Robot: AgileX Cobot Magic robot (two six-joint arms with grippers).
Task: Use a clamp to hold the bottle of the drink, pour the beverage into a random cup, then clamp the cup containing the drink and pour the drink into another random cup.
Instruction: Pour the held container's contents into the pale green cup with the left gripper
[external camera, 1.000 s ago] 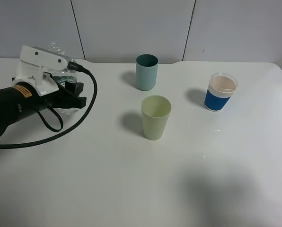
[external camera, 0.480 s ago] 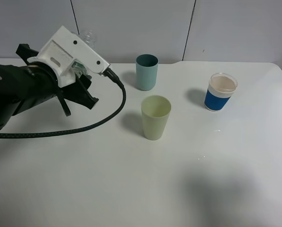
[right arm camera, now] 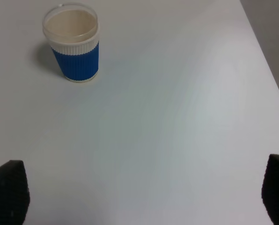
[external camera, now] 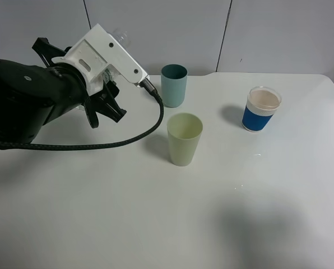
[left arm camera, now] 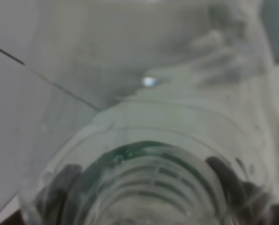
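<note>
Left pincer [external camera: 106,100]: clamped tight on the bottle [external camera: 120,35], black jaws closed on its body. It hangs above the tabletop [external camera: 156,218] at the far left. The bottle sits tilted in the grip, and its clear end pokes out past the white housing toward the far wall. In the left wrist view the bottle [left arm camera: 149,183] fills the frame: ribbing and a strip of green label, all blurred. Liquid level: can't tell.

The black cable [external camera: 100,145] leaves the housing, loops down and runs left above the tabletop, passing close to the left of the yellow-green cup [external camera: 184,139].

Yellow-green cup: upright at mid-tabletop, to the right of the left pincer and nearer than it, not touched by anything. The teal cup [external camera: 174,85] stands upright just beyond it on the far side, with a gap between them. It is to the right of the white housing.

Blue cup [external camera: 261,109]: upright at the far right, well apart from the other two cups, with a pale beige inside.

Right pincer [right arm camera: 142,197]: seen only in its own wrist view, fingers spread wide and holding nothing. It is over bare tabletop on the right, and the blue cup [right arm camera: 74,49] stands well ahead of it.
</note>
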